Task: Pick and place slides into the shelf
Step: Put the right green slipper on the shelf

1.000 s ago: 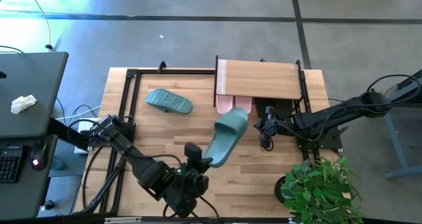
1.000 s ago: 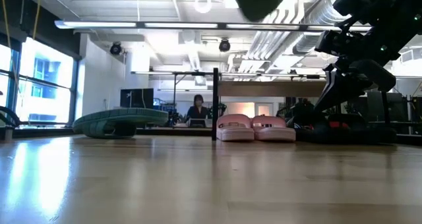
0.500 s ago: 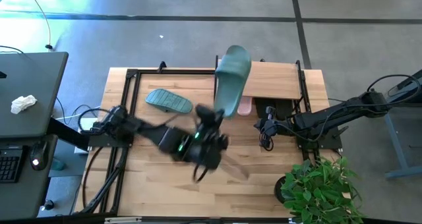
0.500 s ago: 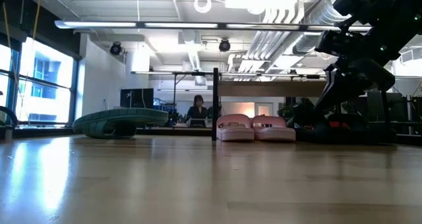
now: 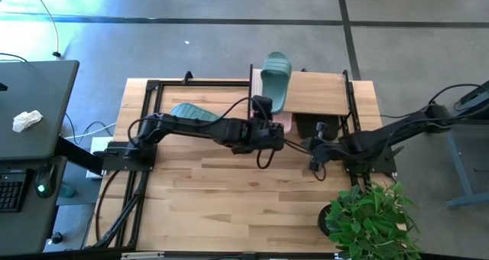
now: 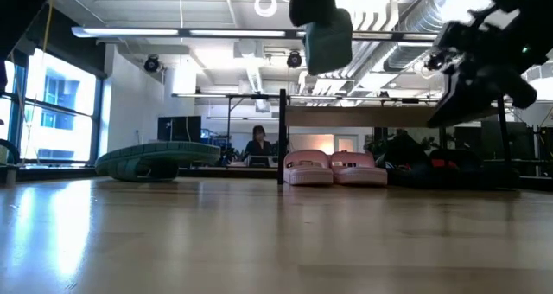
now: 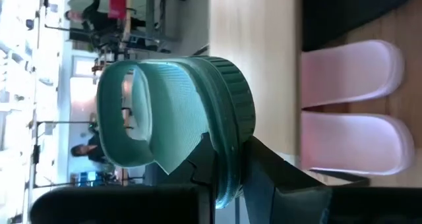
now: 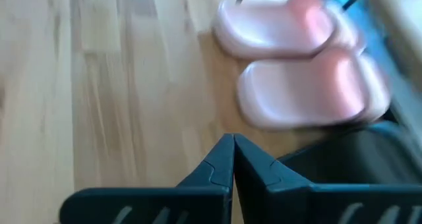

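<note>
My left gripper is shut on a teal-green slide and holds it in the air over the shelf's light wooden top board. In the low view this slide is well above the shelf. The second teal slide lies sole up on the table, partly behind my left arm. Two pale pink slides stand side by side on the table under the shelf. My right gripper is shut and empty, near the table in front of the pink slides. My left gripper pinches the teal slide's heel end between its two fingers, one on the footbed side and one on the underside. The fingers come from the table's near side, along the slide. The slide is lifted clear, its strap and toe pointing away from the gripper.
A bare black metal frame lies on the table's left half around the second teal slide. Dark shapes sit under the shelf's right part. A potted plant stands at the near right corner. A person sits far behind.
My left arm has swung from the table's near edge toward the far edge, carrying the teal slide over the shelf's top board. The slide has turned from slanting rightward to pointing its toe at the far edge. My right gripper has shifted a little.
</note>
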You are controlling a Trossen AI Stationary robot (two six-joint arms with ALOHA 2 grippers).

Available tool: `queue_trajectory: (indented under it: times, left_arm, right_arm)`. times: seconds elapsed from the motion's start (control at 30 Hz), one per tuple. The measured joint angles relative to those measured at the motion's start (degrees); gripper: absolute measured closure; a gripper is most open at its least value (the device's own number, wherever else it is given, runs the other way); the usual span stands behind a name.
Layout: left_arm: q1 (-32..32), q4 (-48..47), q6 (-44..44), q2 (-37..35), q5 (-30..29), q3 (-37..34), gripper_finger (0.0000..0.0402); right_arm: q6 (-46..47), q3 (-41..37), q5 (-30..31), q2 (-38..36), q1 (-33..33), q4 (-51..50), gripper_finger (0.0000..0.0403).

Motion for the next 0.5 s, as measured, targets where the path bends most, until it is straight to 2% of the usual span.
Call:
queue_trajectory:
  times: [0.23,0.5]
  left_arm:
    - [0.6,2.4,1.5,2.2,0.6,0.0,0.0372]
    - [1.9,11.4,7.7,3.9,0.2,0.0,0.0372]
  right_arm:
    - [-5.0,0.0,3.6,-19.8,3.4,-3.8,0.0403]
    - [-2.9,0.0,2.2,-43.9,4.8,-0.8,0.0403]
